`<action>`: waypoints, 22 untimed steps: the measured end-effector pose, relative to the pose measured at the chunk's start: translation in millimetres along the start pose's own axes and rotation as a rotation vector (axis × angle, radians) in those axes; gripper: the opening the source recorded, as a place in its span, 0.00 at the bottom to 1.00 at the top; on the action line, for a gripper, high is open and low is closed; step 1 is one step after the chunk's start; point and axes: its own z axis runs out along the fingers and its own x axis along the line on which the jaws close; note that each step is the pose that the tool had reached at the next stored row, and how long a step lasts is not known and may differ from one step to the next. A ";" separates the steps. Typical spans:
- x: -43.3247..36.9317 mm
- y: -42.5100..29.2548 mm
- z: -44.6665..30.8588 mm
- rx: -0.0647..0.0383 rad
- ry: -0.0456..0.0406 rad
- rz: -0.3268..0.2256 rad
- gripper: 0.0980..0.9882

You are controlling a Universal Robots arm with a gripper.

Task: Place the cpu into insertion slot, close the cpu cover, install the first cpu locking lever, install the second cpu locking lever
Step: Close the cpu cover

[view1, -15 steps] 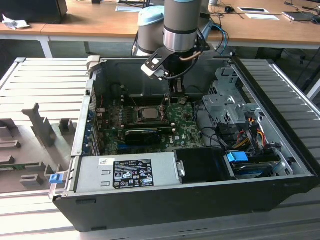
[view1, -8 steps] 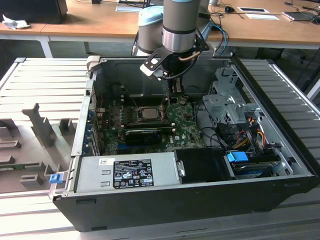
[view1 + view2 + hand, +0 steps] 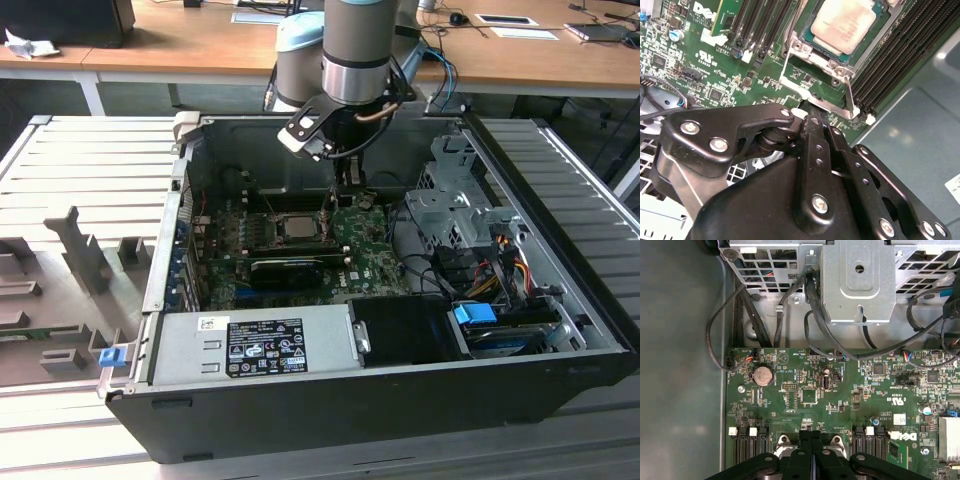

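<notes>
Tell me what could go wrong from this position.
1. The hand, fingers together, meets the edge of the raised cpu cover only at its tip. It may slip off onto the green board and its small parts.
2. The memory slots lie close beside the cover's edge, so a sideways slide could strike them.

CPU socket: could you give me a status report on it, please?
Gripper shut, tips at the open cpu cover's edge by the socket. Cpu seated, cpu cover still open. No obstruction seen nearby.
</notes>
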 end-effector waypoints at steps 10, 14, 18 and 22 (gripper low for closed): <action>0.1 -16.9 0.3 0.000 0.0004 0.000 0.01; -0.1 -18.3 10.3 0.000 0.0002 0.000 0.01; -0.2 -26.7 14.7 0.001 0.0004 -0.001 0.01; 0.0 -42.5 14.7 0.002 0.0007 -0.002 0.01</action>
